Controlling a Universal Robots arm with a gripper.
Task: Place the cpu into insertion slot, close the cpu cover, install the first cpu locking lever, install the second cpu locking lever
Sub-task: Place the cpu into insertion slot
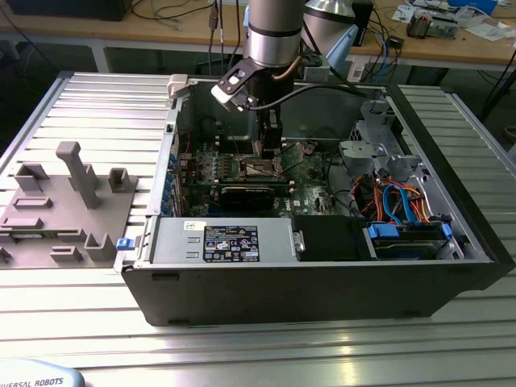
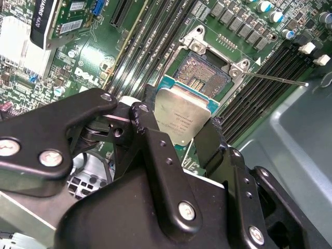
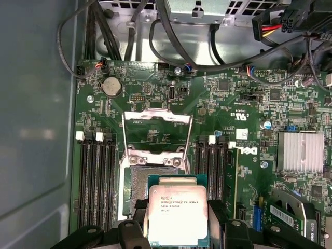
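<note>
In the first wrist view the cpu (image 3: 177,212) hides part of the insertion slot (image 3: 138,188). The picture's edge cuts off one side of it and most of the fingers (image 3: 234,234) clamping it. In the exterior view the slot's detail is too small to tell.

Slatted table (image 1: 242,347): computer case (image 1: 322,284), grey fixture (image 1: 64,211)

cpu (image 2: 182,116) gripped between black fingers (image 2: 155,150), overlapping open insertion slot (image 2: 201,72)

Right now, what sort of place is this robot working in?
Probably an electronics lab or repair workshop: an open desktop computer case sits on a slotted aluminium table, workbenches behind carry cables and parts, and the gripper holds the cpu above the motherboard.
</note>
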